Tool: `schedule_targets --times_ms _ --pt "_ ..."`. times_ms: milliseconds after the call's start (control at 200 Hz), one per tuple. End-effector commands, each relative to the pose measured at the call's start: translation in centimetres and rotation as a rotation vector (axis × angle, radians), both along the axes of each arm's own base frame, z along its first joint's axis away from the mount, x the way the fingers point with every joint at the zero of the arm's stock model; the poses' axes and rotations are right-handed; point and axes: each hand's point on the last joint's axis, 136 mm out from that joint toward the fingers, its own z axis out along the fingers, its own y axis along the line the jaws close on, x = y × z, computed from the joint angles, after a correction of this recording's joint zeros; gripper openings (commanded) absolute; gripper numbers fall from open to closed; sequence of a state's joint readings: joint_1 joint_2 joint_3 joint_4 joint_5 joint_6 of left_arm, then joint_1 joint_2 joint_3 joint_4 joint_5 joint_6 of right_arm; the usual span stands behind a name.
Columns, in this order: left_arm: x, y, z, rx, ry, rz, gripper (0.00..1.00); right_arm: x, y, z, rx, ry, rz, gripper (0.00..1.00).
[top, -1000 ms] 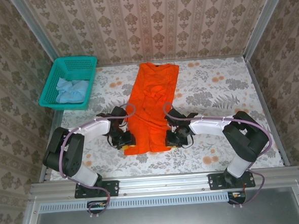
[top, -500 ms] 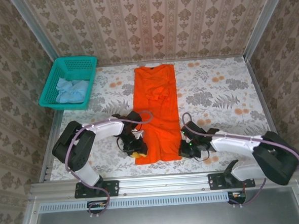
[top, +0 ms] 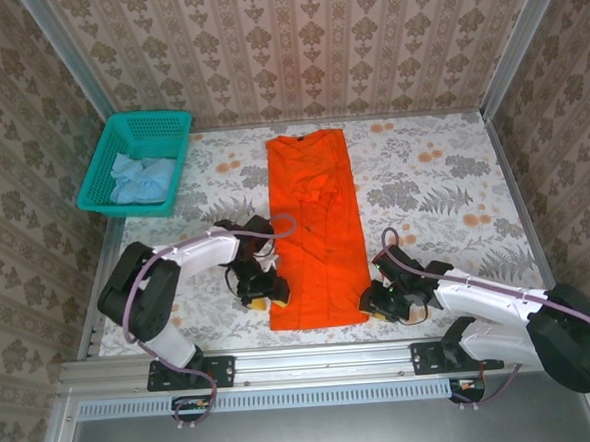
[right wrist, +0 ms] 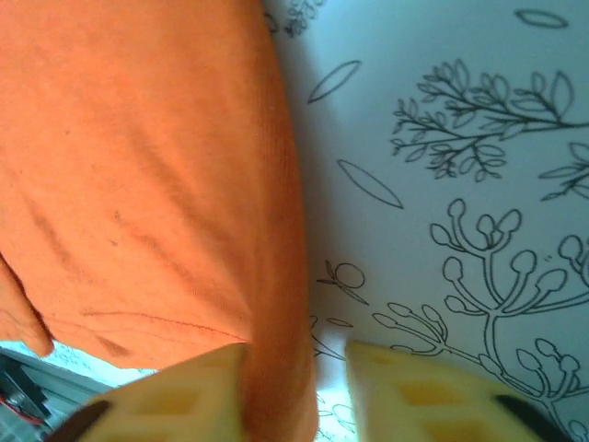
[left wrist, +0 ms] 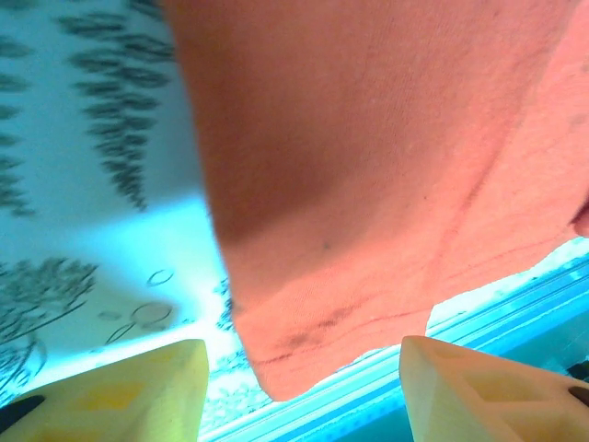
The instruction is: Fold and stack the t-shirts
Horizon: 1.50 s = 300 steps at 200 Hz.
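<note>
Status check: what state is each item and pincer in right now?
Orange tee: folded into a long strip, flat on table.
Blue tee: crumpled in basket.
Basket: upright, holding blue tee.
Left pincer: open, straddling tee's near corner.
Right pincer: partly open, tee's edge between fingers.

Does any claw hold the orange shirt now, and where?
Nothing is held. The left claw and right claw stand open around the near hem corners of the orange t-shirt, not pinching it.
</note>
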<state>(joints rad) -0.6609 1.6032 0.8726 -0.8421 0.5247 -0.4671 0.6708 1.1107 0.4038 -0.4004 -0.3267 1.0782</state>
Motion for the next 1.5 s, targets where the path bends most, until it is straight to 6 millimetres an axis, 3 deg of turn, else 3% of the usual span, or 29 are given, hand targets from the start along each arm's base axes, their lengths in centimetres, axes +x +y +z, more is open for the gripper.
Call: schedule_targets --times_ms 0,230,510,925,1090,1175,1325,1495 --pt "-1.6 0.9 0.6 -0.026 0.053 0.042 0.57 -1.5 -1.8 -0.7 -0.069 0.064 -0.009 0.45" --pt "-2.9 0.3 -1.3 -0.063 0.122 0.109 0.50 -1.5 -1.4 -0.8 -0.038 0.082 0.039 0.43" --pt "-3.8 -0.1 -2.8 -0.027 0.147 0.112 0.40 -1.8 -1.0 -1.0 -0.020 0.104 0.078 0.19" --pt "-2.4 -1.0 -3.3 0.044 0.083 0.052 0.24 -1.7 -0.8 -0.6 0.006 0.082 0.075 0.04" --pt "-1.1 -1.9 -3.1 0.036 0.056 0.031 0.08 -1.9 -0.7 -0.5 0.015 0.082 0.074 0.00" --pt "-0.8 -2.3 -2.8 0.031 0.051 0.023 0.00 -1.7 -0.3 -0.1 0.041 0.074 0.076 0.00" --pt "-0.2 -2.9 -0.6 -0.026 0.041 0.040 0.00 -0.2 0.5 2.0 0.098 0.021 0.080 0.00" --pt "2.9 -3.6 3.6 -0.113 -0.027 0.098 0.00 3.7 0.4 5.9 0.179 -0.058 0.004 0.00"
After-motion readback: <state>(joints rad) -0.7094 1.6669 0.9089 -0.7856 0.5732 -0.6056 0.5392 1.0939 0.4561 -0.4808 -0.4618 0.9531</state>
